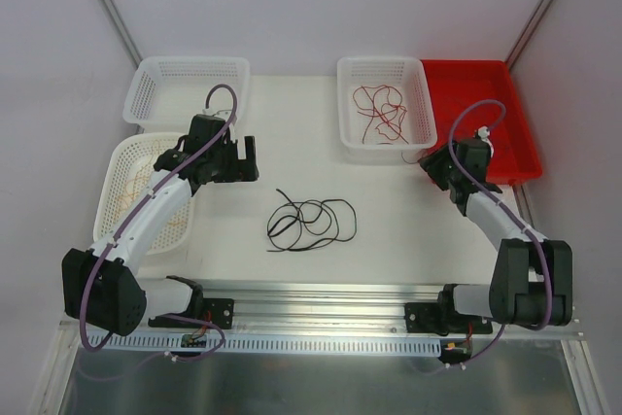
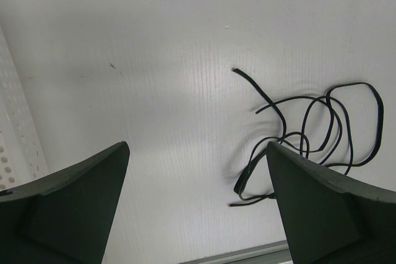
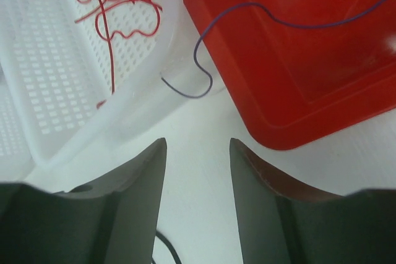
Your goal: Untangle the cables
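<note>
top external view: the black cable (image 1: 311, 224) lies in loose loops on the bare middle of the worktop (image 1: 292, 123), well apart from both arms. the left tool (image 1: 236, 158) hangs up and left of it, beside the near left basket (image 1: 102, 201), where faint yellowish strands (image 1: 126, 187) show. on the left wrist view the left tool (image 2: 198, 205) has its fingers spread wide with nothing between them, and the black cable (image 2: 312, 134) sits off to the right. over on the right, the red cable (image 1: 381, 112) is curled inside the right white basket (image 1: 342, 109), next to the red bin (image 1: 486, 94). the right wrist view shows the right tool (image 3: 198, 202) with fingers a little apart and empty, above the worktop. a dark blue-purple cable (image 3: 197, 51) runs across the red bin and its end curls in front of the basket's corner.
</note>
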